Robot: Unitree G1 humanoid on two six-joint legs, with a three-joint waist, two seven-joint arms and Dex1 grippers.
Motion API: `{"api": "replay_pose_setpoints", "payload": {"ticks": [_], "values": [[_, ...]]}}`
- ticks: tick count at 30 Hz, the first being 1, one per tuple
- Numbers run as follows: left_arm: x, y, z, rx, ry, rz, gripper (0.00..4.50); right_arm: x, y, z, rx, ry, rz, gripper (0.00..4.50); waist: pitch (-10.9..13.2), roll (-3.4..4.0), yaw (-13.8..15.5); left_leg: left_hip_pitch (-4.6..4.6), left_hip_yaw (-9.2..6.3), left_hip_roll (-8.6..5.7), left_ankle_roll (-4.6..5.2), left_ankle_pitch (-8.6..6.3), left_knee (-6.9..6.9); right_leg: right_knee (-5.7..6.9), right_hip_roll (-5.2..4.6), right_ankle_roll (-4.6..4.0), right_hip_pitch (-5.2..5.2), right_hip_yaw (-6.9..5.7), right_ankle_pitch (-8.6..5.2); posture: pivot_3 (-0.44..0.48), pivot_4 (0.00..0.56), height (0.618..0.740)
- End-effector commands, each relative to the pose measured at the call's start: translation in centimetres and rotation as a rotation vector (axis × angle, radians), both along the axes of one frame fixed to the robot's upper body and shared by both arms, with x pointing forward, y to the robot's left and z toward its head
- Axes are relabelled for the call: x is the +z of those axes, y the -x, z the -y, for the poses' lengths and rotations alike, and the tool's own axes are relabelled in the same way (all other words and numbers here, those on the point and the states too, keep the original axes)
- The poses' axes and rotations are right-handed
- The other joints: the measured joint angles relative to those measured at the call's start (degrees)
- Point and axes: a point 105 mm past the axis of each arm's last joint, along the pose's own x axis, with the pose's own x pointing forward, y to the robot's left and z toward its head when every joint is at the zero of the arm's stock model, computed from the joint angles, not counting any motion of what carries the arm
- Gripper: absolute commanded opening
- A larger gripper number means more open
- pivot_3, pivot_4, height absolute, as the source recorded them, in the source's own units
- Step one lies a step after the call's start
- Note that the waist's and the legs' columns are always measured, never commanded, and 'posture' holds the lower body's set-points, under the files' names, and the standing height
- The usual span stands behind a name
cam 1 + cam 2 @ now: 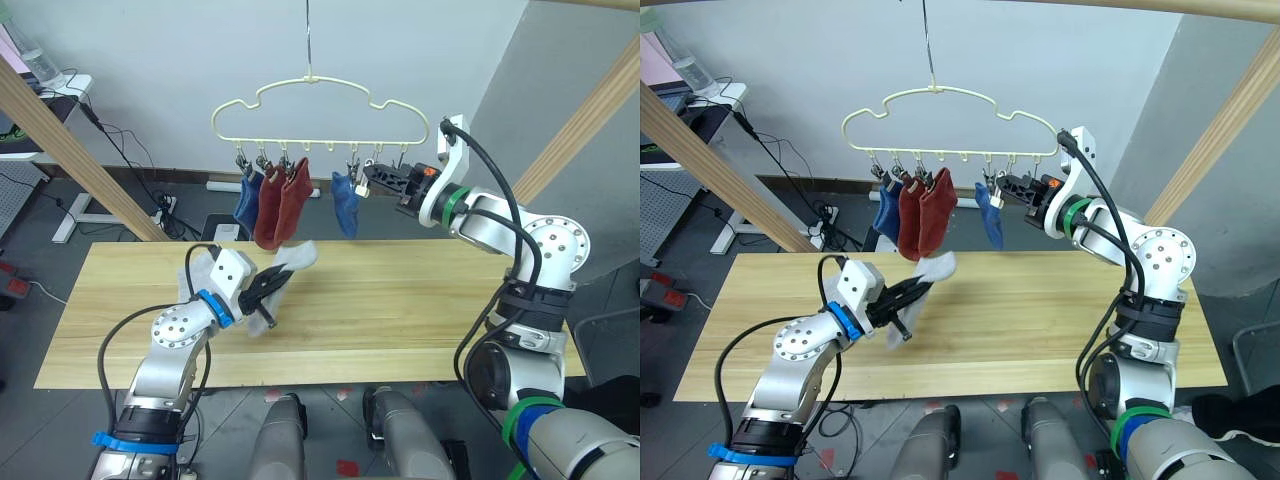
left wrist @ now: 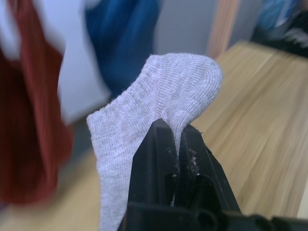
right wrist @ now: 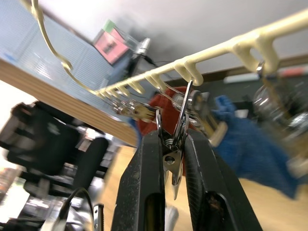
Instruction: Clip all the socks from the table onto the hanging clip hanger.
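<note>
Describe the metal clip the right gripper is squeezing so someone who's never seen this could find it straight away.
Start at the pale-yellow clip hanger hanging above the table. Along its bottom bar, look past the blue sock toward the right gripper. That clip is pinched between the black fingers and holds no sock, unlike the clips with socks to its left.

From where I stand, nothing here can be read: no words, numbers or brand marks on the socks, the hanger, the table or the arms. At about eleven o'clock in the right wrist view there is a small pink and green card (image 3: pixel 113 44) that may carry print, but it is too blurred to make out.
</note>
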Motion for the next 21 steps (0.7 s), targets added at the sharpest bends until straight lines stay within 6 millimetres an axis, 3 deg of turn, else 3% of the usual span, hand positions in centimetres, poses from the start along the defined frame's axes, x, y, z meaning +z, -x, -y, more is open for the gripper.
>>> {"api": "replay_pose_setpoints", "payload": {"ticks": [1,4,21], "values": [[2.9,1.5,1.1,-0.078,-0.005,0.186,0.03,1.2,-0.1,0.5,0.002,-0.064,-0.031,0.22,0.01,0.01,0.0,0.0,0.02,-0.01,0.0,0.0,0.0,-0.01,0.01,0.0,0.0,0.0,0.0,0.008,0.303,0.74],[4.1,1.4,1.8,-0.072,0.004,0.27,0.03,1.0,-0.2,0.6,0.004,-0.071,-0.067,0.22,0.01,0.01,0.0,-0.03,0.03,-0.04,0.0,0.0,0.01,-0.09,0.01,0.0,0.01,0.0,0.0,0.009,0.296,0.74],[3.2,-0.1,2.1,-0.037,0.026,0.24,0.03,1.6,2.0,-1.2,0.117,-0.122,-0.101,0.22,0.01,0.01,-0.09,-0.34,-0.03,-0.01,0.12,-0.06,-0.01,-0.54,0.05,0.02,-0.02,-0.1,0.0,0.003,0.29,0.74]]}}
